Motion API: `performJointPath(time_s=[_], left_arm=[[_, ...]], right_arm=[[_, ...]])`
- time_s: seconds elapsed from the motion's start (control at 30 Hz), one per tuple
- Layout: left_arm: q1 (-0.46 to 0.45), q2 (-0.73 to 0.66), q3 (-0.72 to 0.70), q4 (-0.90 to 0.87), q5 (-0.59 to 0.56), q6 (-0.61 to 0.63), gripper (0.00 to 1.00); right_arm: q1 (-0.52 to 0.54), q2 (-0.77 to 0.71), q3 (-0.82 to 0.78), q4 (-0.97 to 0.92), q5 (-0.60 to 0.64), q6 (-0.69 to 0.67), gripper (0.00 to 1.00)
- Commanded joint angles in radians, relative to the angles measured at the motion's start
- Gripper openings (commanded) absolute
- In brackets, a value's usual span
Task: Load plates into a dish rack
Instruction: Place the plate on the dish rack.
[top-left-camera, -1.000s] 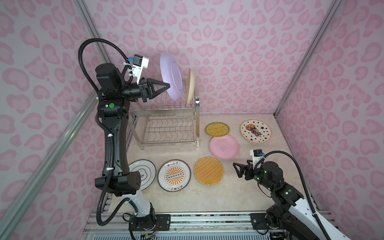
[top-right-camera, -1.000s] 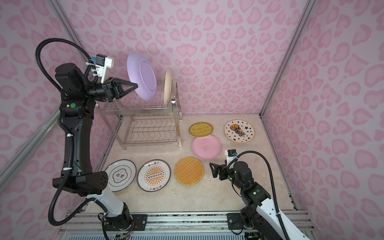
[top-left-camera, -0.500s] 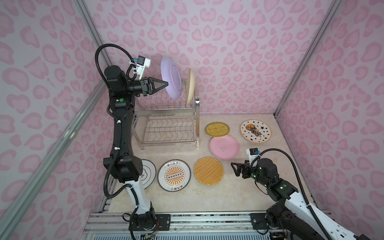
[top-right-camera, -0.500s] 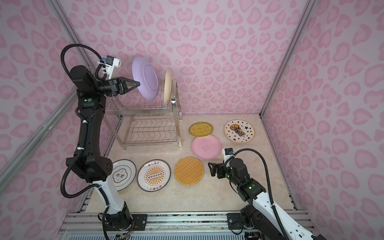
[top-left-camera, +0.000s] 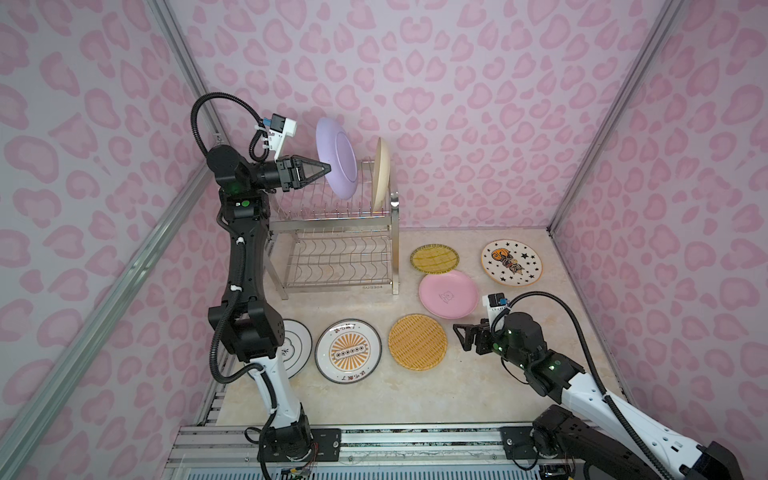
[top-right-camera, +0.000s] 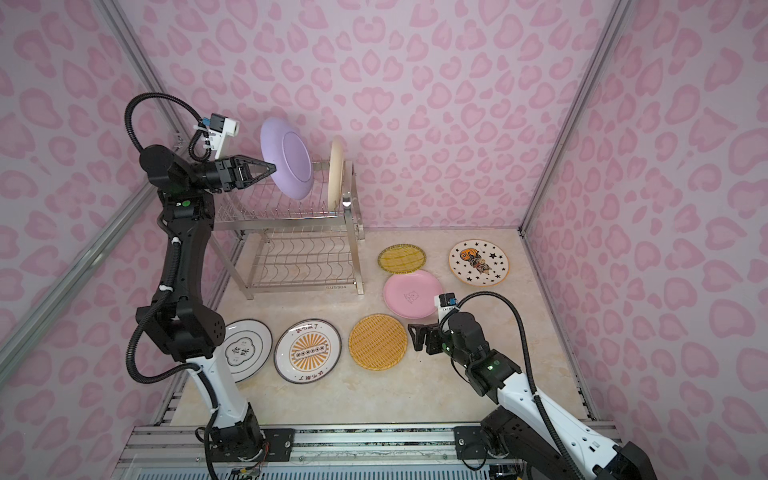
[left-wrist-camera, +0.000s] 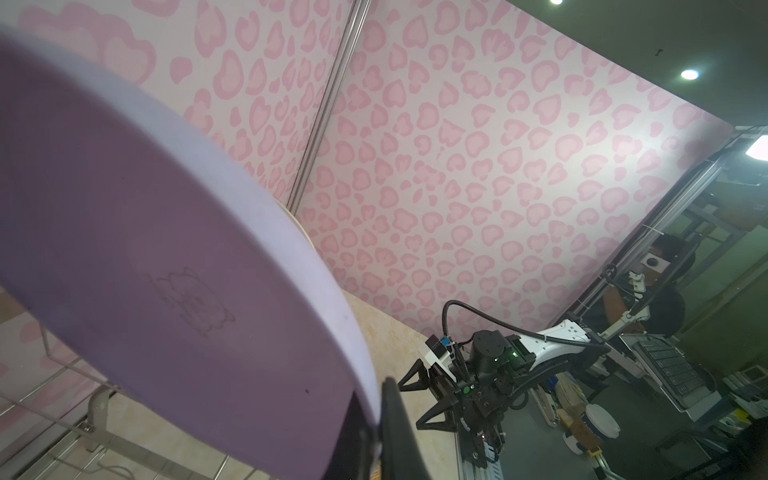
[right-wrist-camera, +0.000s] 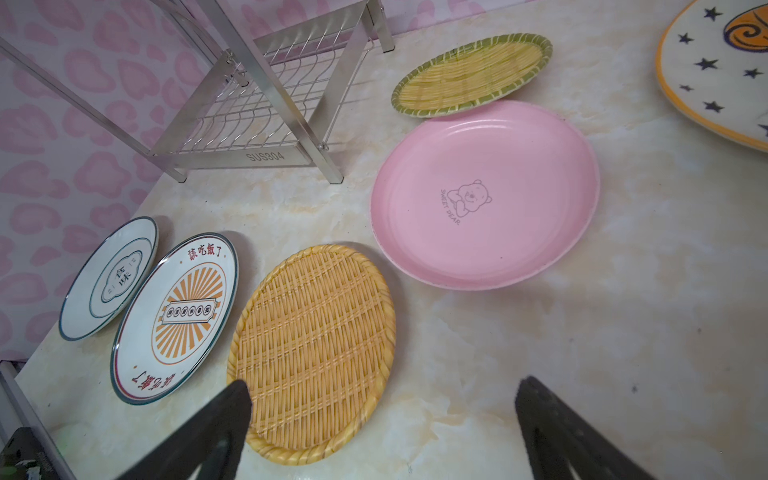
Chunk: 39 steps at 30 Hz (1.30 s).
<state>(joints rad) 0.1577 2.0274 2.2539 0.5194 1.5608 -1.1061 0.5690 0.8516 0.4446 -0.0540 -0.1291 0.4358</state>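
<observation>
My left gripper (top-left-camera: 326, 168) (top-right-camera: 271, 168) is shut on the rim of a lilac plate (top-left-camera: 337, 158) (top-right-camera: 289, 158) (left-wrist-camera: 145, 249), held on edge and tilted over the dish rack's (top-left-camera: 332, 249) (top-right-camera: 299, 253) top tier. Its lower edge is close to the prongs. A cream plate (top-left-camera: 382, 174) (top-right-camera: 336, 174) stands upright at the rack's right end. My right gripper (top-left-camera: 459, 334) (top-right-camera: 413, 334) (right-wrist-camera: 384, 399) hangs open low over the table, just right of a yellow woven plate (top-left-camera: 417, 341) (right-wrist-camera: 311, 345), with nothing between its fingers.
Flat on the table lie a pink plate (top-left-camera: 448, 294) (right-wrist-camera: 486, 195), a second yellow woven plate (top-left-camera: 434, 258), a star plate (top-left-camera: 512, 262), a sunburst plate (top-left-camera: 348, 351) and a dark-rimmed plate (top-left-camera: 297, 347) partly behind the left arm. Walls close in on three sides.
The left arm's lower links have drawn back toward the wall while the lilac plate has stayed nearly in place over the rack. My right gripper has crept slightly left.
</observation>
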Motion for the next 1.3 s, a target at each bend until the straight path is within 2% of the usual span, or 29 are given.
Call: performJointPath(time_s=[0.0, 0.9, 1.07, 1.27], left_arm=[[-0.004, 0.015, -0.002, 0.109, 0.042, -0.054, 0.03], [-0.053, 0.127, -0.021, 0.274, 0.063, -0.227, 0.03], [-0.077, 0.13, -0.071, 0.357, 0.085, -0.275, 0.04], [-0.115, 0.147, -0.06, 0.456, 0.115, -0.356, 0.04]], right_arm=[[0.018, 0.02, -0.009, 0.054, 0.023, 0.014, 1.0], [0.031, 0.025, -0.039, 0.096, 0.028, -0.02, 1.0], [0.015, 0.017, -0.052, 0.1, 0.02, -0.021, 1.0], [0.003, 0.003, -0.062, 0.098, 0.01, -0.022, 1.0]])
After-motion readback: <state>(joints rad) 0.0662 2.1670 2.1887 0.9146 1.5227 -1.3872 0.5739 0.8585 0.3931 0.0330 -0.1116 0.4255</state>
